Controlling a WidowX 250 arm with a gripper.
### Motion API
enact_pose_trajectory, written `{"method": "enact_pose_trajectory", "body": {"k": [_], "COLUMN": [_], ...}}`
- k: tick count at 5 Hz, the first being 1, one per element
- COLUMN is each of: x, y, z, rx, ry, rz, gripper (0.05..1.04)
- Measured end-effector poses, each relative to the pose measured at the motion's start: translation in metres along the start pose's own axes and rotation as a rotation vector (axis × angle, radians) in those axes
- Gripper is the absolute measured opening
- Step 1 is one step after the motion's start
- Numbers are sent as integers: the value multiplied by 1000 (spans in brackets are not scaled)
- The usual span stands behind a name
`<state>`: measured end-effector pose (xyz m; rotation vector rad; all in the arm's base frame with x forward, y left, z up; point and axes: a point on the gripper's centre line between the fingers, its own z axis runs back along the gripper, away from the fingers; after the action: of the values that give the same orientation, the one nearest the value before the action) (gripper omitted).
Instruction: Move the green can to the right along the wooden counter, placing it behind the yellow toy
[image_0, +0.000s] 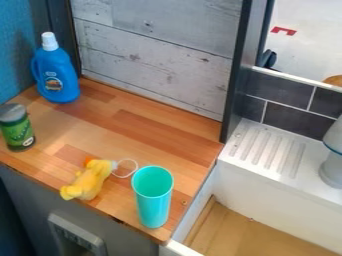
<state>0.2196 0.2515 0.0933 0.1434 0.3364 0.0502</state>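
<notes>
Lining the counter edge (41, 180) are a teal cup (153, 204) and yellow toy (89, 180).

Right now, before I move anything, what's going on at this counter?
Nothing is being handled at this moment. On the wooden countertop, a tall turquoise cup stands upright near the front right corner. Left of it lies a soft yellow toy, its thin white loop reaching toward the cup. Farther left stands a green-labelled jar with a grey lid, and behind, by the wall, a blue plastic bottle with a white cap.
</notes>
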Motion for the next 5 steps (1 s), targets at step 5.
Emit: {"method": "enact_pose_trajectory", "body": {"k": [5], "x": [12], "y": [9], "z": [-33], "rx": [82], "ry": [10], "rz": [-90], "gripper": [1001]}}
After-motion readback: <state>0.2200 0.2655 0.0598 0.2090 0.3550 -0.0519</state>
